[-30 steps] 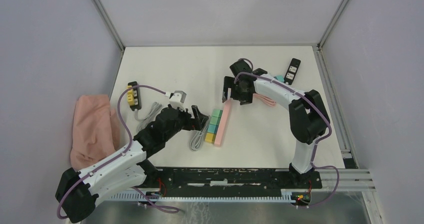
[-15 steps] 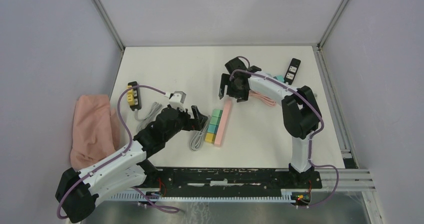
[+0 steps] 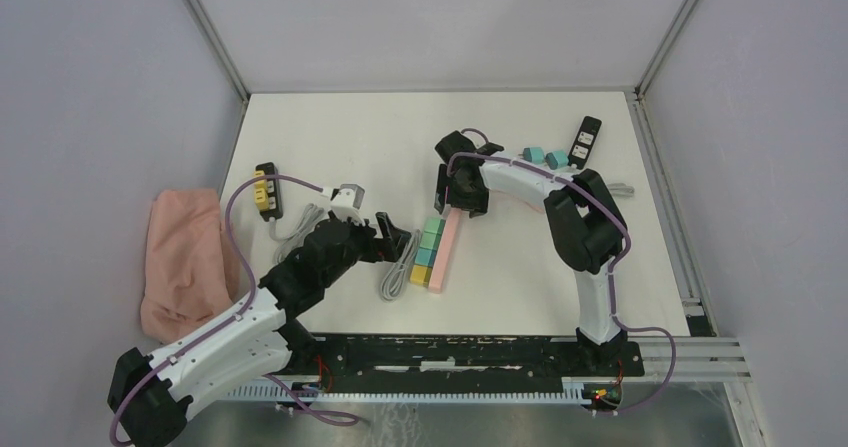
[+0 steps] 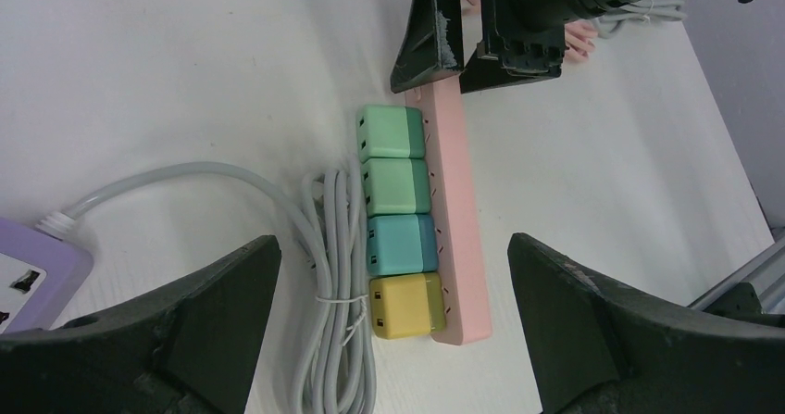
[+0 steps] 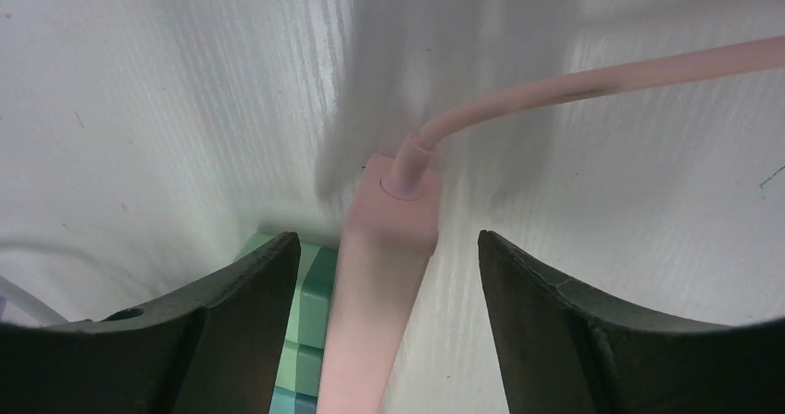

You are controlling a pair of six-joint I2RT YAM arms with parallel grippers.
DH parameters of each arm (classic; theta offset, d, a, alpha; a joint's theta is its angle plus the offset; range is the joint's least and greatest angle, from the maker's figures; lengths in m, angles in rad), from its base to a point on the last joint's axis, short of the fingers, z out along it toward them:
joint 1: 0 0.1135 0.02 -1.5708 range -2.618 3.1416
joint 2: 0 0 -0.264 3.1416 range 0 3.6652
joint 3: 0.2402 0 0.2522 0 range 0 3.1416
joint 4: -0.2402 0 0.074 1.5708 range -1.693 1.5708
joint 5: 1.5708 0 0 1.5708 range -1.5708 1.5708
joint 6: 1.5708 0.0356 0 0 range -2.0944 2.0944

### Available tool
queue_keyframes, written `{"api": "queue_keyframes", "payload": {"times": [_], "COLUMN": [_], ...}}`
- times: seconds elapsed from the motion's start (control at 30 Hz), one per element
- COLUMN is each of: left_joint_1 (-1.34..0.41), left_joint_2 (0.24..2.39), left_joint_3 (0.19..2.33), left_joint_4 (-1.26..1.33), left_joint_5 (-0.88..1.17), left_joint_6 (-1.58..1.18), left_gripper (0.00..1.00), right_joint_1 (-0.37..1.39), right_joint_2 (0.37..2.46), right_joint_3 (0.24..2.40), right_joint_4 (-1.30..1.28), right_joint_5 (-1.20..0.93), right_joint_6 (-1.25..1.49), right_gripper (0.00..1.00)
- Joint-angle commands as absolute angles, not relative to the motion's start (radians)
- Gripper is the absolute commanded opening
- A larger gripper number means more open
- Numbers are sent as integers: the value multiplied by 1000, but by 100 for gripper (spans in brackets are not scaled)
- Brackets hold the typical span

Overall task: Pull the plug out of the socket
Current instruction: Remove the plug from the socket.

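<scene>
White table [image 3: 380, 137] is carrying the whole scene; a pink cloth [image 3: 185, 257] is lying crumpled off its left edge.

Left gripper [image 3: 398, 239] is hovering low above the near half of the table, its jaws standing wide apart and holding nothing; in the left wrist view they are framing the row of plugs from above.

Right gripper [image 5: 387, 243] is reaching down at the far end of the pink socket strip [image 4: 454, 219], its jaws parted and straddling that end with a gap showing on each side.

The pink socket strip is lying flat near the table's middle, its pink cord [image 5: 592, 81] leaving the far end.

A coiled grey cable [image 4: 338, 284] is lying just beside the plugs.

Four cube plugs are sitting seated in the strip's left side, in a touching row: mint plug [image 4: 389, 131] farthest, then green plug [image 4: 393, 185], teal plug [image 4: 398, 243], and yellow plug [image 4: 404, 305] nearest.

A yellow-and-black strip [image 3: 265, 189] is resting near the left edge, and a black strip [image 3: 584, 142] near the far right.
</scene>
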State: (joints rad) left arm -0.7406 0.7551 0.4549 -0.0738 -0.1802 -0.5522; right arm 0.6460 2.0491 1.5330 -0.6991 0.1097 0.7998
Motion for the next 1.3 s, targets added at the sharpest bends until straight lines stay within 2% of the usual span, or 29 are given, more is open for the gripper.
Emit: {"api": "queue_keyframes", "payload": {"times": [0.0, 0.13, 0.27, 0.33, 0.53, 0.67, 0.83, 1.0, 1.27], "left_joint_1": [-736, -736, -736, -736, -737, -736, -736, -736, -736], "left_joint_2": [741, 724, 721, 725, 730, 748, 818, 914, 1098], "left_joint_3": [459, 451, 451, 450, 442, 417, 371, 353, 410], "left_joint_4": [-60, -59, -57, -54, -36, 43, 236, 398, 405], "left_joint_5": [-191, -194, -189, -185, -162, -112, -3, 56, 65], "left_joint_6": [-590, -595, -599, -601, -612, -639, -727, -807, -774], "left_gripper": [99, 99, 99, 99, 99, 99, 99, 99, 97], "right_joint_1": [640, 632, 611, 598, 544, 473, 394, 369, 361], "right_joint_2": [2054, 2059, 2053, 2045, 1975, 1921, 1872, 1837, 1842], "right_joint_3": [1546, 1548, 1516, 1496, 1422, 1332, 1190, 1106, 1067], "right_joint_4": [-686, -683, -651, -625, -519, -387, -136, 30, 221], "right_joint_5": [121, 113, 82, 43, -106, -273, -510, -599, -698], "right_joint_6": [834, 834, 834, 835, 841, 850, 909, 955, 1031], "right_gripper": [76, 72, 62, 53, 16, 3, 0, 0, 0]}}
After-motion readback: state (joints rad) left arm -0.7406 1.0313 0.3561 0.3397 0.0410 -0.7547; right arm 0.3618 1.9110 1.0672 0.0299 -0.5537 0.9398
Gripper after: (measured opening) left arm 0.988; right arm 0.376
